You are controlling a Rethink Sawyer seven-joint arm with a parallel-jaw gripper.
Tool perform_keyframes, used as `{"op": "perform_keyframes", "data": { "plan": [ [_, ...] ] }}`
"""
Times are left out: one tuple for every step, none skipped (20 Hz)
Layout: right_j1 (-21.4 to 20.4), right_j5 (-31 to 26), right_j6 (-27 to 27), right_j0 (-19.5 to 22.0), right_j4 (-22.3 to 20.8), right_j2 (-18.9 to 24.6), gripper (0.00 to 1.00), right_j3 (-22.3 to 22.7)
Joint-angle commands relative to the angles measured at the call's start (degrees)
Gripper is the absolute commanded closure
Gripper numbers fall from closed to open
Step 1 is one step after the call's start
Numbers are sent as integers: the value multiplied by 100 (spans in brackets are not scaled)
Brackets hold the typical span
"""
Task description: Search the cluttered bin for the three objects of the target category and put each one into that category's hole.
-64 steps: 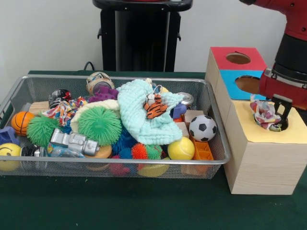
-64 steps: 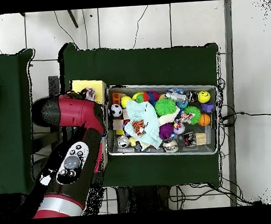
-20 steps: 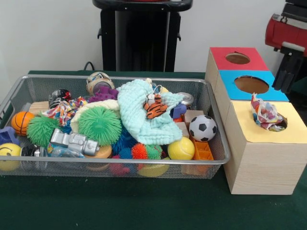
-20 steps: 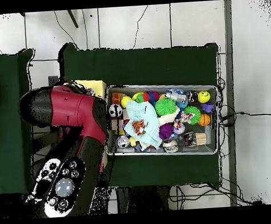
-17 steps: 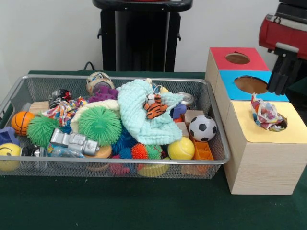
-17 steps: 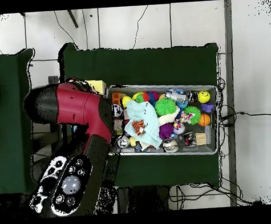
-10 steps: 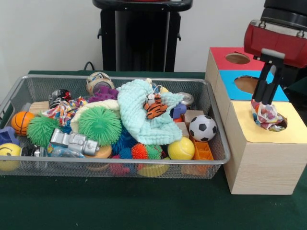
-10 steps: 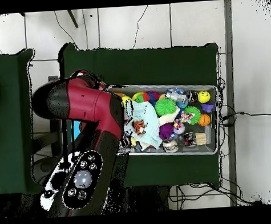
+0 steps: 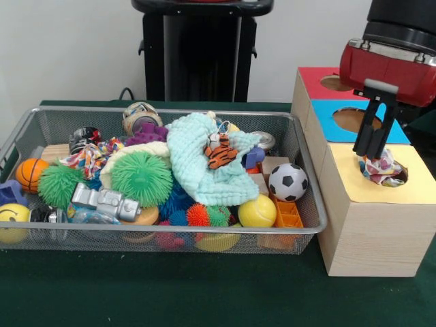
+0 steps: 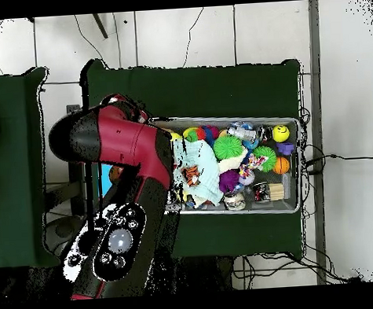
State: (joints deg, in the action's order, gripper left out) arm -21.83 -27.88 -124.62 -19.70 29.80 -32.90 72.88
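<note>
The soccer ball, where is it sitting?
In the front view the soccer ball lies at the right end of the bin, beside the mint cloth, above a yellow ball.

The red arm (image 10: 122, 145) covers the left end of the bin (image 10: 293, 166). Right of it lie a mint cloth (image 10: 202, 164) and, apparently, a green spiky ball (image 10: 229, 146).

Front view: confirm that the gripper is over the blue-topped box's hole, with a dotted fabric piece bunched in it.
Wrong box. In the front view the gripper hangs over the hole of the yellow-topped box, where the dotted fabric piece sits bunched at the rim. The blue-topped box's hole behind it holds nothing visible.
</note>
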Motion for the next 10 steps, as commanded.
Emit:
{"op": "perform_keyframes", "data": {
  "plan": [
    [282,49,-864,139,8,1030,100,572],
    [294,24,-907,131,32,1054,100,591],
    [301,22,-954,130,62,1088,100,617],
    [320,23,-1013,105,73,1083,100,624],
    [339,40,-1071,83,87,1080,100,629],
    [359,52,-1121,59,95,1073,100,633],
    [378,71,-1166,37,105,1071,100,639],
    [392,88,-1185,30,111,1080,100,643],
    [406,71,-1181,29,109,1084,100,634],
    [427,88,-1203,18,114,1078,100,630]
  ]
}}
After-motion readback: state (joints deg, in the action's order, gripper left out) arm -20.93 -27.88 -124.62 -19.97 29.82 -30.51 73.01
